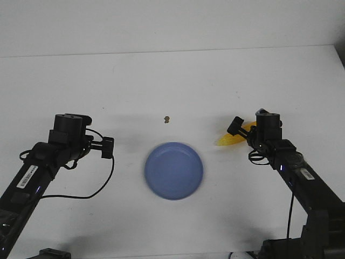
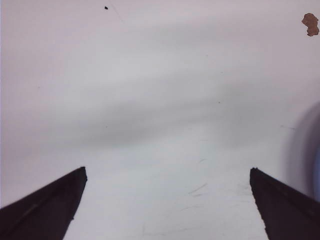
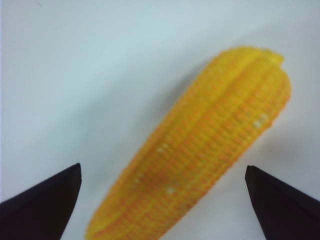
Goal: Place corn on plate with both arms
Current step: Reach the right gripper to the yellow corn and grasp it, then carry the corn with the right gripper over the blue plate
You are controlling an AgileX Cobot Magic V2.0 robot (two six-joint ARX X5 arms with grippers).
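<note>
The periwinkle-blue plate (image 1: pixel 173 170) lies empty at the table's middle front. The yellow corn (image 1: pixel 229 138) lies on the table to its right, partly hidden by my right arm. In the right wrist view the corn (image 3: pixel 210 150) lies slanted between the wide-apart fingers of my right gripper (image 3: pixel 162 172), which is open above it without touching. My left gripper (image 2: pixel 167 172) is open and empty over bare table left of the plate; the plate's blurred edge (image 2: pixel 317 165) shows at that view's side. In the front view the left gripper (image 1: pixel 107 147) points toward the plate.
A small brown speck (image 1: pixel 167 118) lies on the white table (image 1: pixel 161 81) behind the plate; it also shows in the left wrist view (image 2: pixel 310 24). A black cable (image 1: pixel 102 183) loops from the left arm down near the plate's left side.
</note>
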